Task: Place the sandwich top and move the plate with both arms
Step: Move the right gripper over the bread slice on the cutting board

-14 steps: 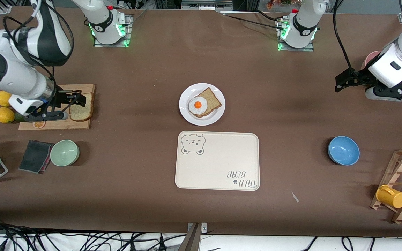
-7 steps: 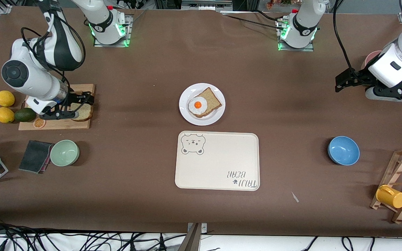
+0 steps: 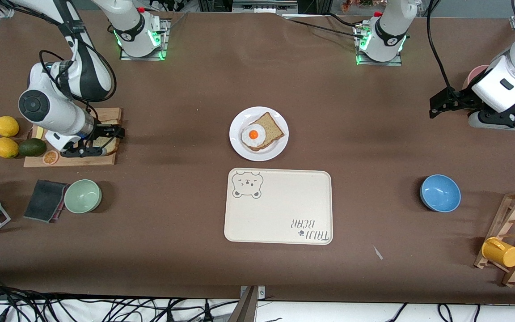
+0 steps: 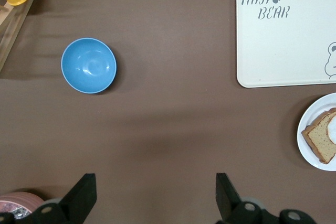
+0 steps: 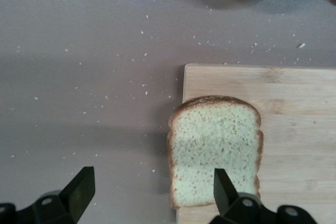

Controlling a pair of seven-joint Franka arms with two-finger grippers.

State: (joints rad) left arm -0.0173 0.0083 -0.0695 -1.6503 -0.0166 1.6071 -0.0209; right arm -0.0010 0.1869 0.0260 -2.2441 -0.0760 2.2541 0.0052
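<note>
A round white plate [image 3: 259, 133] at mid-tabletop [image 3: 186, 98] holds a golden-brown bread slice [image 3: 270, 127] topped with a fried egg [image 3: 253, 135]; the sandwich top [image 5: 214, 149] lies on a wooden board [image 3: 72, 157] at the right arm's end, under the right pincer [image 5: 149, 192], open wide and empty; the left pincer [image 4: 155, 198] waits, open and empty, over bare tabletop; the bear-printed tray [image 3: 279, 206], blue bowl [image 3: 440, 192] and green bowl [image 3: 82, 196] are empty.

Pale speckled wholemeal bread slice [image 3: 105, 144] on the wooden board — largely covered by the right arm's black gripper [image 3: 101, 139] in the front view, round white plate [image 4: 319, 135] cut by the left wrist view's 3 o'clock edge, pink round object [image 3: 475, 75] mostly hidden under the left arm.
</note>
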